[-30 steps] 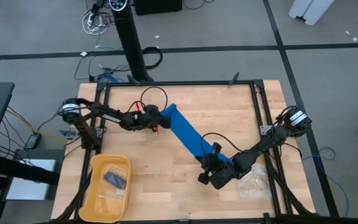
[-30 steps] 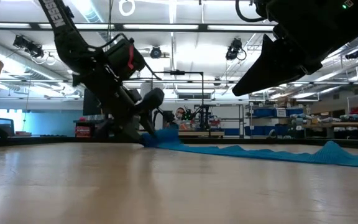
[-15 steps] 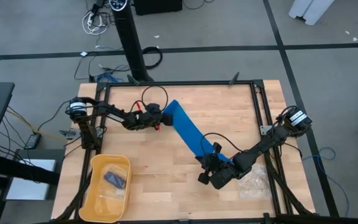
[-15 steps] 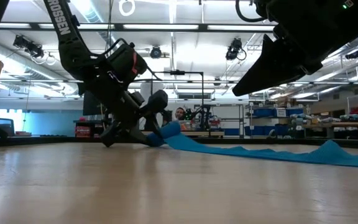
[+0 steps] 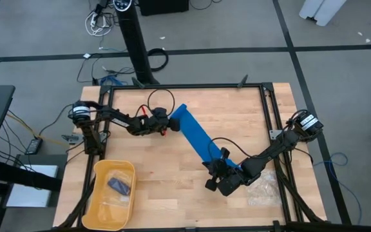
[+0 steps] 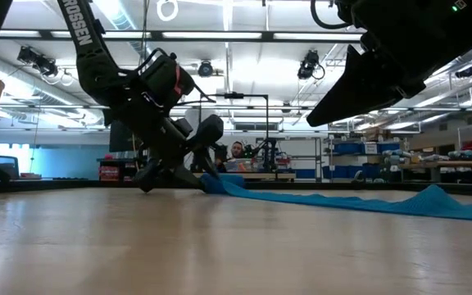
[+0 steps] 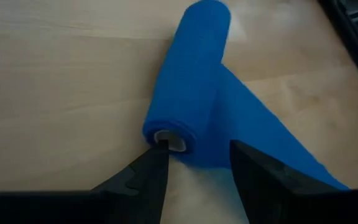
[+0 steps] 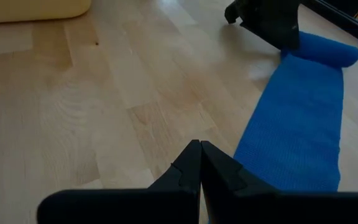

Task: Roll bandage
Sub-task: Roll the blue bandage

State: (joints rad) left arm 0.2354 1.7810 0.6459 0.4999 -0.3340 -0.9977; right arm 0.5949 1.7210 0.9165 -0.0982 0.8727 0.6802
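- My left claw (image 7: 194, 163) sits open at the rolled end of the bandage (image 5: 195, 134), left of centre toward the back of the worktop (image 5: 237, 119).
- My right claw (image 8: 200, 163) is closed, empty, beside the flat strip's near end.

A yellow bin (image 5: 98, 193) stands at the table's (image 5: 237, 122) front left corner, with a clear bag (image 5: 114, 174) and a dark packet (image 5: 118, 186) inside.

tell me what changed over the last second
The left gripper pushed across the table toward the right arm's side, at the rolled end of the bandage, which shifted with it and looks rolled a little further. The right gripper, shut by the flat end, and the yellow bin stayed put.
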